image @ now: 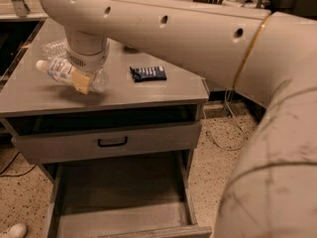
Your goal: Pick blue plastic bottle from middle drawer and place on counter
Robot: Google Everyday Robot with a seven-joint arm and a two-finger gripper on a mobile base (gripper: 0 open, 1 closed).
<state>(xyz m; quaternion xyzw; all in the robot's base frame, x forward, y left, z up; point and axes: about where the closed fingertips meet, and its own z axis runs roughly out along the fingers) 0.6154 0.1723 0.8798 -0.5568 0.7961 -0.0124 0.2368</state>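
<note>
my end effector (79,78) hangs over the left part of the counter (163,90), pointing down from the wrist, and it is closed around the blue plastic bottle (58,68), gripping it across the middle of its body. one yellowish pad (82,82) shows pressed on the near side of the bottle; the other finger is hidden behind it. the bottle lies almost level in my grip, its white cap pointing to the left and slightly up, its rounded base to the right. a soft shadow sits on the counter right under it, but i cannot tell whether the bottle touches the surface or is just above it

just behind my wrist, further back on the counter, lies a crumpled clear bottle (52,48), partly hidden by me. to the right, apart from my grip, a dark snack packet (147,73) lies flat on the counter

my arm (173,29) runs from the wrist up and across to the right, filling the top and the right side of the view

below the counter's edge there is a drawer front (64,148) with a black handle (112,142). under that, the middle drawer (124,187) is pulled out, with its bare grey floor showing

on the speckled floor (218,167) to the right runs a thin cable (225,133), and a white shoe (12,230) shows at the bottom left corner
</note>
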